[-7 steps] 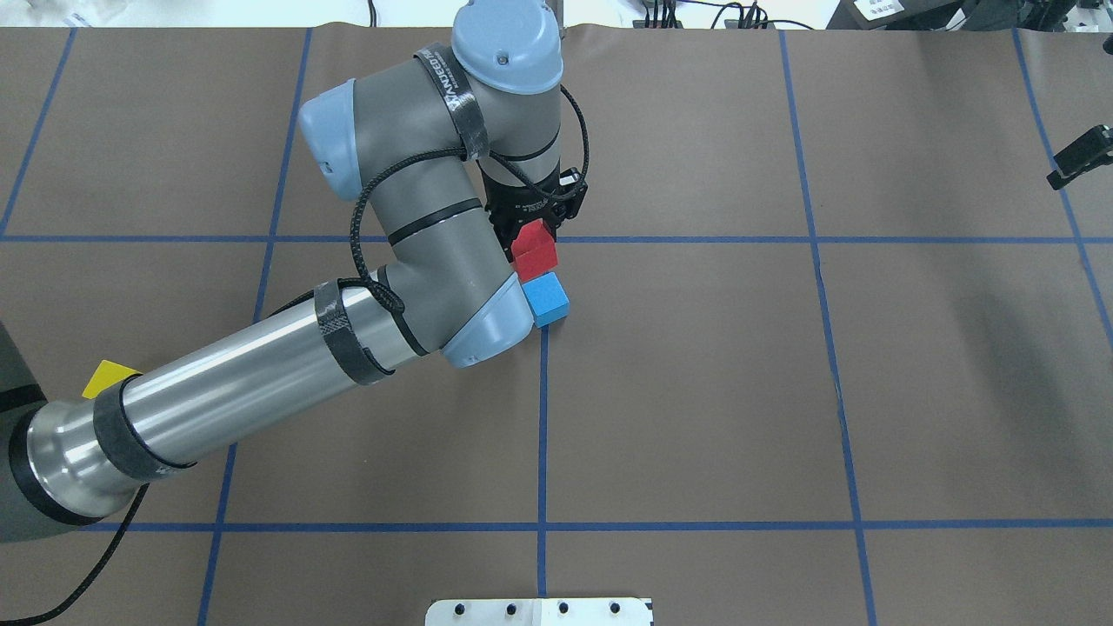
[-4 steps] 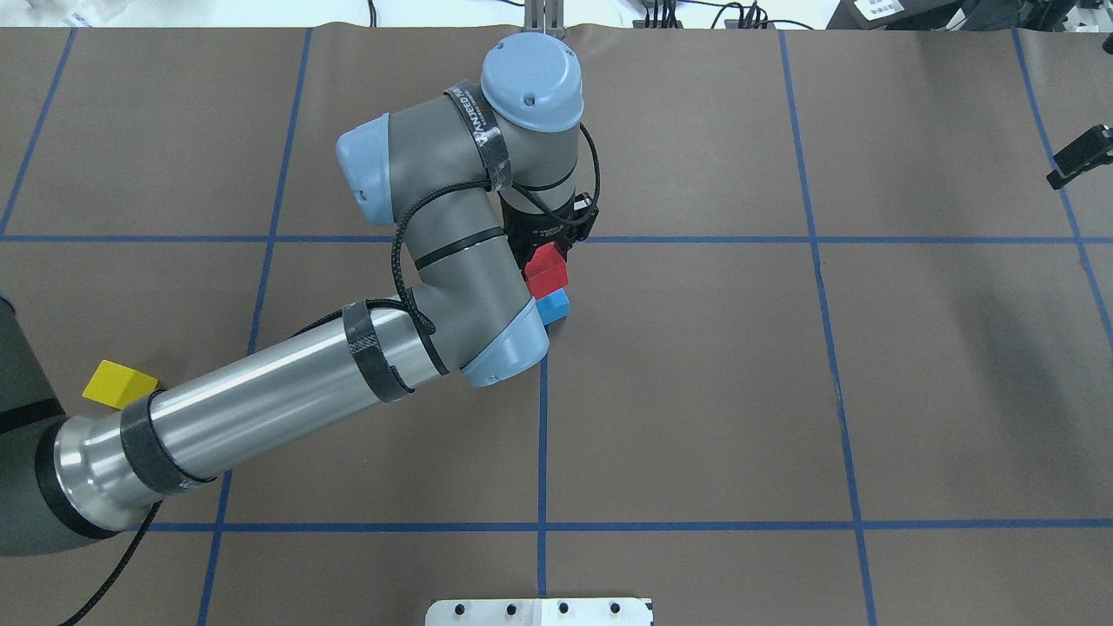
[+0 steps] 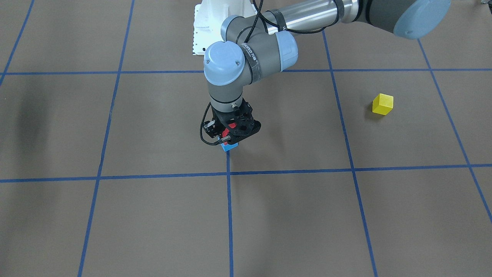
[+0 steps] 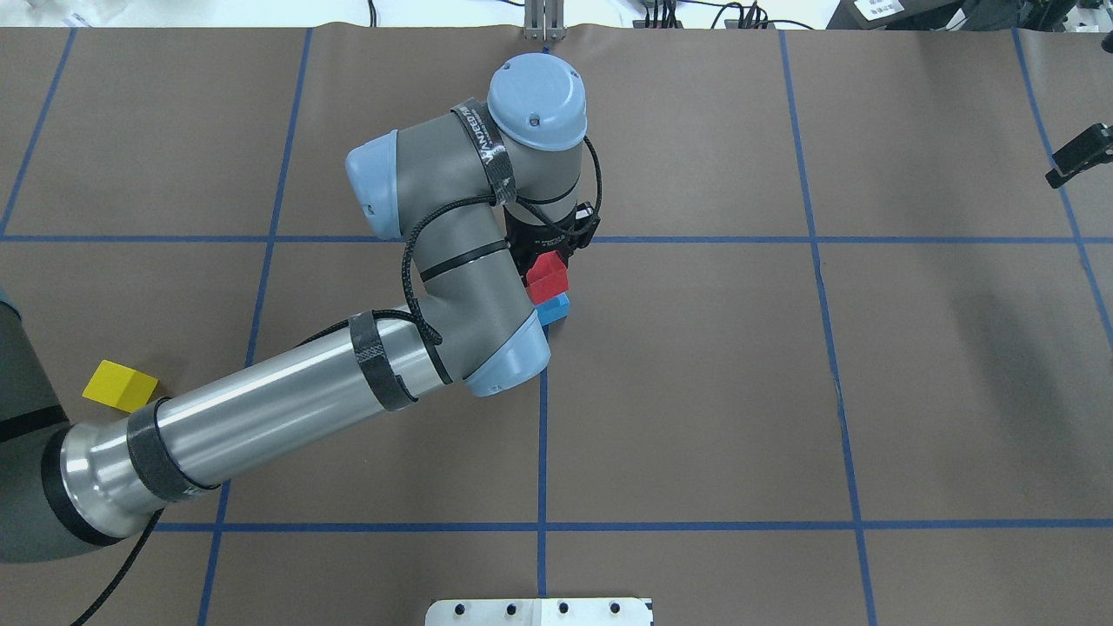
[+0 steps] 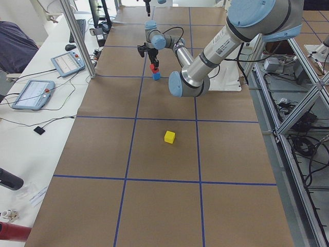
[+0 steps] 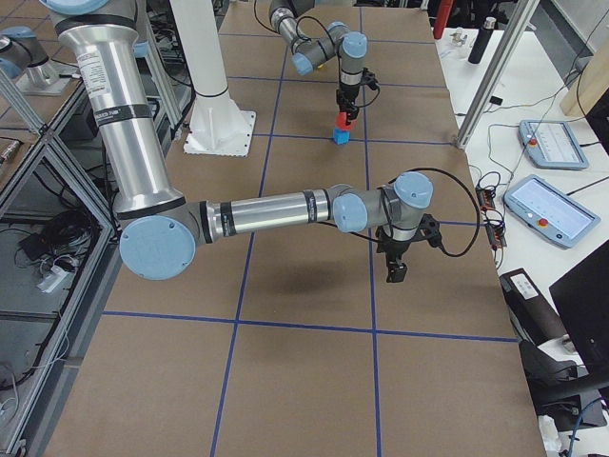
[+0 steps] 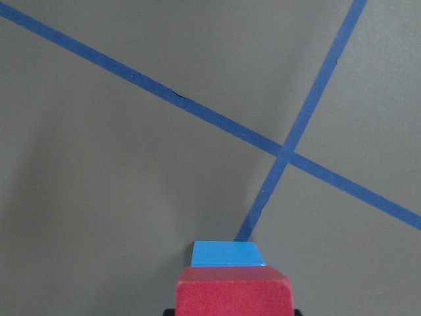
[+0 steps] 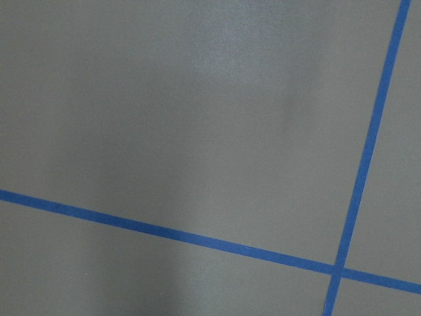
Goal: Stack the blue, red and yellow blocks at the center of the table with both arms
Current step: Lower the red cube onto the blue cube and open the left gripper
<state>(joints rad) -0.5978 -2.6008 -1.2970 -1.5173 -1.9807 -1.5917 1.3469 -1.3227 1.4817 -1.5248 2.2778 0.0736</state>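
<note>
My left gripper [image 3: 230, 135] is shut on the red block [image 4: 548, 276], holding it right over the light blue block [image 4: 556, 309], which rests on the table [image 4: 696, 391] beside a tape crossing at its centre. In the left wrist view the red block [image 7: 232, 289] covers most of the blue block [image 7: 228, 253]; whether they touch is unclear. The yellow block [image 4: 120, 385] lies alone at the table's left, beside the left arm's silver tube. The right gripper [image 4: 1078, 156] hangs at the far right edge, over bare table; it is open.
The white pedestal base [image 4: 539, 611] sits at the near table edge. Side benches carry pendants [image 6: 542, 143] and cables. A metal post [image 5: 77, 38] stands at the far table edge. Blue tape lines divide the brown surface.
The left arm has carried the red block toward the blue block and lower. The red block now hides more of the blue one. The right gripper has not moved.
</note>
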